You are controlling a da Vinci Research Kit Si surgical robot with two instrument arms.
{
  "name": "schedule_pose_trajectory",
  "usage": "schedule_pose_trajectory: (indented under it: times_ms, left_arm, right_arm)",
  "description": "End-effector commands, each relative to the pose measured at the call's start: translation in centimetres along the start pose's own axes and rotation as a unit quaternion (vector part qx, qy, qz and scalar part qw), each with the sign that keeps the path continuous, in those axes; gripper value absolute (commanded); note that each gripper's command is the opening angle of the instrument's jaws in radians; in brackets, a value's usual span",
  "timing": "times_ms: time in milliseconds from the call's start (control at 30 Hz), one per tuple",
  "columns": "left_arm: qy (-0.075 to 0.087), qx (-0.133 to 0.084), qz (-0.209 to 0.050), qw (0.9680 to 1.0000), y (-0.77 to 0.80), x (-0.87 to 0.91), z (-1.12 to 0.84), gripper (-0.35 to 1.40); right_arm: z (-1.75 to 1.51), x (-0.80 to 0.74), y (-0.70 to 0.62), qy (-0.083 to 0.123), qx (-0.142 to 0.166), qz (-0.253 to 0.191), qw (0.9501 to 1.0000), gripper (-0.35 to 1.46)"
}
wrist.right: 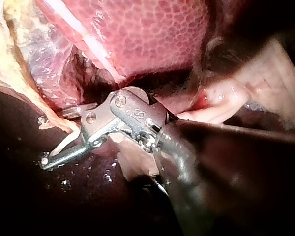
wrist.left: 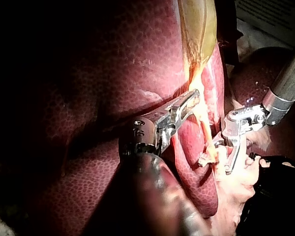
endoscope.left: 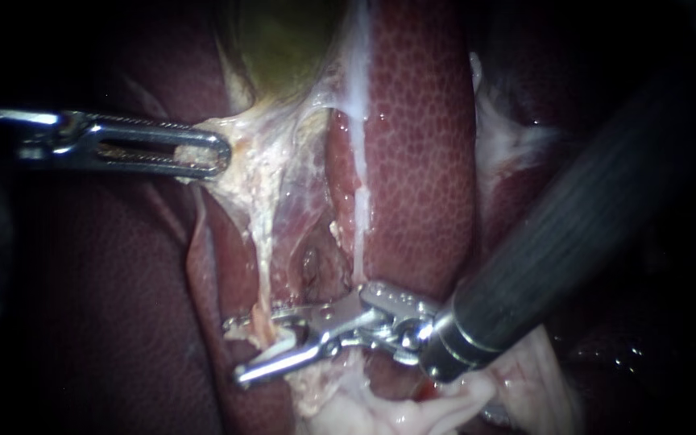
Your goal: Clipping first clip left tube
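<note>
The left tube, a thin pale strand, runs down from the fatty tissue under the green gallbladder. My right instrument comes in from the lower right. Its jaws stand open astride the lower end of this tube, one jaw on each side, with a gap showing. My left instrument comes in from the left. Its slotted jaws are shut on the pale tissue at the gallbladder's neck and hold it stretched sideways. The left wrist view shows the same grip, with the right instrument just beyond.
Dark red liver lies on both sides of the opened cleft, and a whitish band runs down it right of the tube. Loose pale tissue bunches under the right instrument's dark shaft.
</note>
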Motion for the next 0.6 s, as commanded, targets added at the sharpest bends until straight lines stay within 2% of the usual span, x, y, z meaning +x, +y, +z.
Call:
schedule_pose_trajectory:
  times_ms: [33,200,267,300,333,400,600]
  left_arm:
    - [0.000,0.000,0.000,1.0000,0.00,0.00,0.00,-0.35]
    - [0.000,0.000,0.000,1.0000,0.00,0.00,0.00,-0.35]
    - [0.000,0.000,0.000,1.0000,0.00,0.00,0.00,-0.35]
    - [0.000,0.000,0.000,1.0000,0.00,0.00,0.00,-0.35]
    - [0.000,0.000,0.000,1.0000,0.00,0.00,0.00,-0.35]
    - [0.000,0.000,0.000,1.0000,0.00,0.00,0.00,-0.35]
    - [0.000,0.000,0.000,1.0000,0.00,0.00,0.00,-0.35]
  right_arm:
    - [0.00,0.00,0.00,0.000,-0.001,0.000,1.0000,0.55]
    - [0.01,0.01,0.01,0.003,0.000,0.000,1.0000,0.54]
    - [0.01,0.01,0.01,0.003,0.001,0.000,1.0000,0.48]
    - [-0.04,0.00,0.00,0.002,0.006,-0.001,1.0000,0.26]
    - [-0.08,-0.02,-0.03,-0.009,0.014,0.000,0.9999,0.05]
    - [-0.13,-0.05,-0.05,-0.029,0.009,0.001,0.9995,-0.35]
    - [-0.14,-0.06,0.00,-0.037,0.009,0.001,0.9993,-0.35]
